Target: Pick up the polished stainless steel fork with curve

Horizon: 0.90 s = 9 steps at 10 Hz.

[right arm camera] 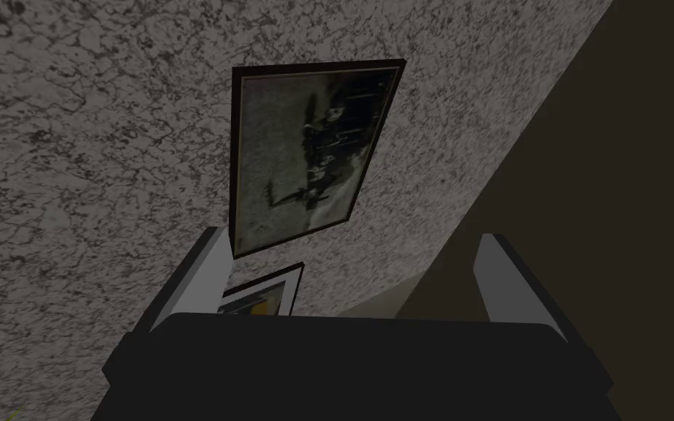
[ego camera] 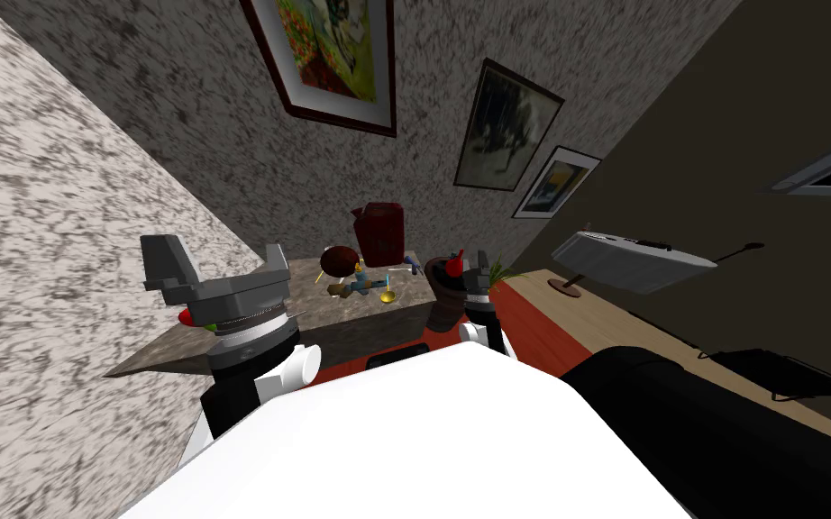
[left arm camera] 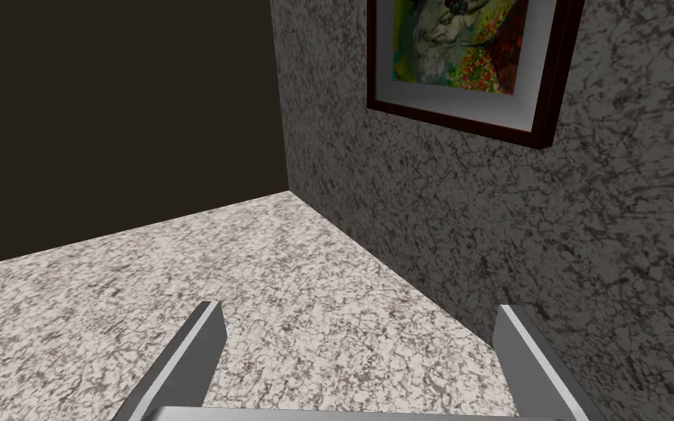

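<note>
While the left hand [left arm camera: 357, 310] and right hand [right arm camera: 350, 241] hang released, the fork [ego camera: 398, 268], seemingly that pale sliver beside the jug [ego camera: 380, 232] on the surface [ego camera: 328, 311], lies untouched: approach step, and next a hand must swing down to it

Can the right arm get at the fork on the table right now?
Probably not yet: the right pincer is open but aimed upward, away from the table, where what looks like the fork lies ahead.
</note>
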### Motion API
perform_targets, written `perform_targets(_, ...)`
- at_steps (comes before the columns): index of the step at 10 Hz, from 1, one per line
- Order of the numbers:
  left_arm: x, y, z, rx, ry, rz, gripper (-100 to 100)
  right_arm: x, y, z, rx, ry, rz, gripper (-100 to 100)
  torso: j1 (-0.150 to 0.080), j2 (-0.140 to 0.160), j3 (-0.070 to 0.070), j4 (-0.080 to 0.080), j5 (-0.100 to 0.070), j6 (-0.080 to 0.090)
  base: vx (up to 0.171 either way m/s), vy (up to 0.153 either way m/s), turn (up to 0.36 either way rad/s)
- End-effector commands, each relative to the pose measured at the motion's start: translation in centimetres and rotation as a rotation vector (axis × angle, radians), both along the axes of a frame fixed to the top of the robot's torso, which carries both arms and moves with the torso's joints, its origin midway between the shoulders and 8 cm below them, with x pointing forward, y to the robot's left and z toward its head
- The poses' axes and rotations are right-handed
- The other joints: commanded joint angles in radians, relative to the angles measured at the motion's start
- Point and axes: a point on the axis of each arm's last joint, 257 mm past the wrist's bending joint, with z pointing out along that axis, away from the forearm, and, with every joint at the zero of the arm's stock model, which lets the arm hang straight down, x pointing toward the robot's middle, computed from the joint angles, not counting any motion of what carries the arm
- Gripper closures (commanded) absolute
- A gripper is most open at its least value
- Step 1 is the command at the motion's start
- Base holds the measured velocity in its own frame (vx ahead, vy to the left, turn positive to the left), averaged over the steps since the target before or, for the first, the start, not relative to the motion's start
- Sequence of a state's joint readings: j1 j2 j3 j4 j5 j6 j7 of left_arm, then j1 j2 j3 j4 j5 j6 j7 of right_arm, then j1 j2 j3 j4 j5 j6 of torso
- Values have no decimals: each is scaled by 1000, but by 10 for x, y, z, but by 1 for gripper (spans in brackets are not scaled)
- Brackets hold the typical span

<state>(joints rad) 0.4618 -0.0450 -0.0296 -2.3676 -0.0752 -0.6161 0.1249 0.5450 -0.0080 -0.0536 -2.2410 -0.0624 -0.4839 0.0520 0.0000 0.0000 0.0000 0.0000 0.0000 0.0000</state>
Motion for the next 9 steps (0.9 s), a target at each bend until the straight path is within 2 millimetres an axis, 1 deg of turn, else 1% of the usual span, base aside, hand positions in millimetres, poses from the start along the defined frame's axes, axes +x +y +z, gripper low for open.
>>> perform_targets(1, 0, 0, 0, 0, 0, 0, 0, 3, 1, -6, -31, 23, 10, -100, 0, 0, 0, 0, 0, 0, -17, -2, 25)
perform_targets(3, 0, 0, 0, 0, 0, 0, 0, 10, 1, -21, -91, 72, 24, -100, -1, 2, 1, 0, 0, 0, -37, -18, 46)
perform_targets(6, 0, 0, 0, 0, 0, 0, 0, 21, -5, -54, -201, 174, 39, -100, -2, 4, 2, 1, 0, 0, -59, -24, 85)
perform_targets(7, 0, 0, 0, 0, 0, 0, 0, 22, -4, -54, -216, 177, 46, -100, -3, 4, 2, 1, -1, 0, -49, -25, 25)
perform_targets(9, 0, 0, 0, 0, 0, 0, 0, 29, -13, -82, -298, 256, 49, -100, -2, 3, 2, 1, 0, 0, -54, -18, 101)
